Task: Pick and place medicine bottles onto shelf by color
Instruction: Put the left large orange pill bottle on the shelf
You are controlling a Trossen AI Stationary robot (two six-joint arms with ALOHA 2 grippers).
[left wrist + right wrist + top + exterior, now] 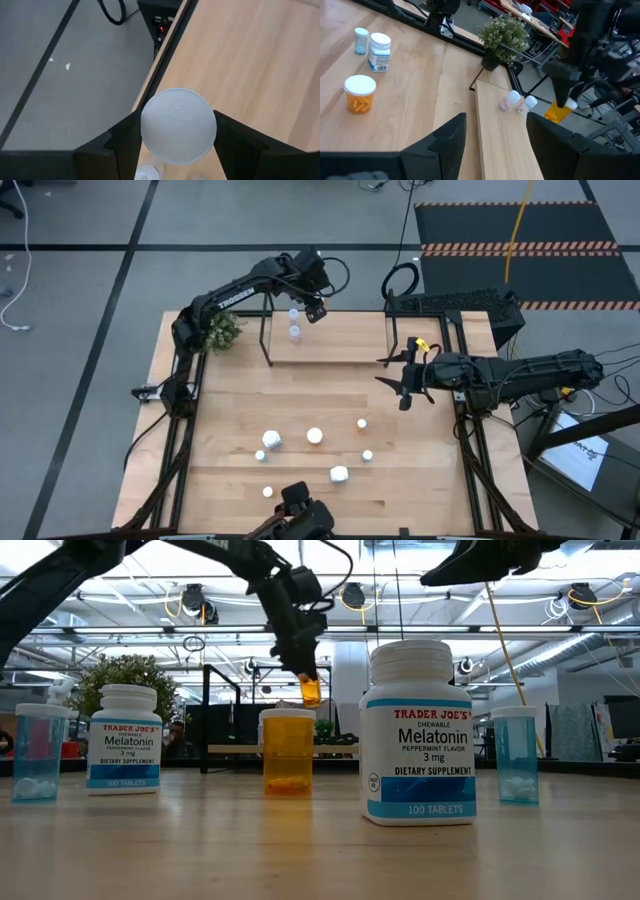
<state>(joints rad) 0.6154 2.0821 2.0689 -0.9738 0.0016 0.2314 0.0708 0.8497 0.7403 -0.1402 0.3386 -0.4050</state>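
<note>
My left gripper [314,309] hangs over the far edge of the shelf [340,345], shut on a small orange medicine bottle [311,690] with a white cap [178,125]. Two pale bottles [294,323] stand on the shelf board close below it; in the right wrist view they [516,101] appear beside the held bottle [559,111]. Several more bottles [314,436] stand on the tabletop nearer the front. My right gripper [405,386] waits open above the table's right side, with nothing between its fingers. My left gripper pinches the orange bottle between its two fingers [125,145] at the upper end, just under the white cap [150,107]. The fingers slant down from above. The bottle is lifted clear of the shelf, cap toward the wrist, with its orange body [311,692] showing below the fingertips.
A small potted plant [220,330] stands at the table's far left by the shelf's black end frame [266,330]. In the low view, two white melatonin bottles [420,735], a large orange bottle [288,750] and pale blue ones [515,755] stand on the tabletop.
</note>
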